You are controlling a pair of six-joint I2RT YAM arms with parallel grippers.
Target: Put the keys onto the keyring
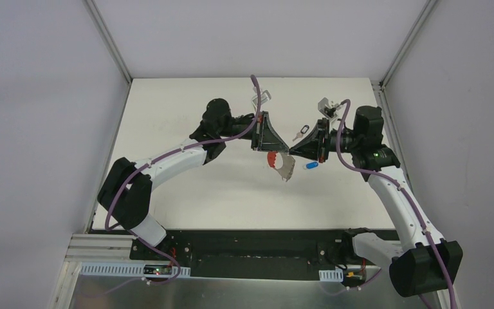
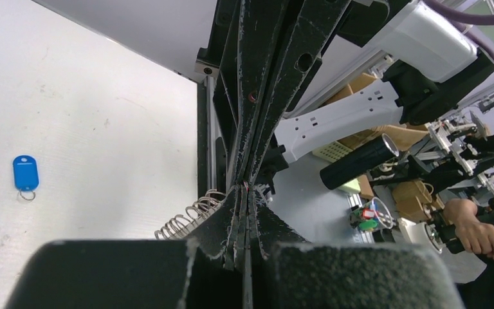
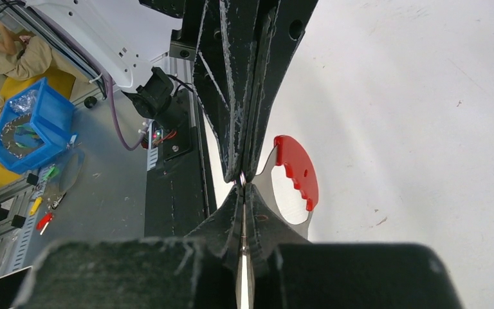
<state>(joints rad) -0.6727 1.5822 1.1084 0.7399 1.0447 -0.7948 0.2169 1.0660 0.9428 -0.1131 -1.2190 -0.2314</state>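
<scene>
The left claw [image 2: 245,209] is closing fully, and it looks to be pinching the keyring [image 1: 280,163]. The keyring is hanging just under the spot where the two claw tips are meeting, over the middle of the desk [image 1: 193,193]. From above, its long axis is slanting: the red band [image 3: 299,168] is pointing toward the left arm and the coil of rings [image 2: 186,222] is trailing toward the near right.

Just beyond the tips, the silver key [image 1: 298,134] is lying aslant, dark loop pointing far-right. The blue key [image 1: 311,165] is lying on the desk just right of the keyring, its length running nearly left to right.

The right claw [image 3: 244,196] is closing fully too, nose to nose with the left. I cannot tell whether it is gripping the keyring.

The step seems to be getting a two-point hold. Doing it well likely means the left pinching firmly while the right is taking one ring edge only, avoiding the red band.
</scene>
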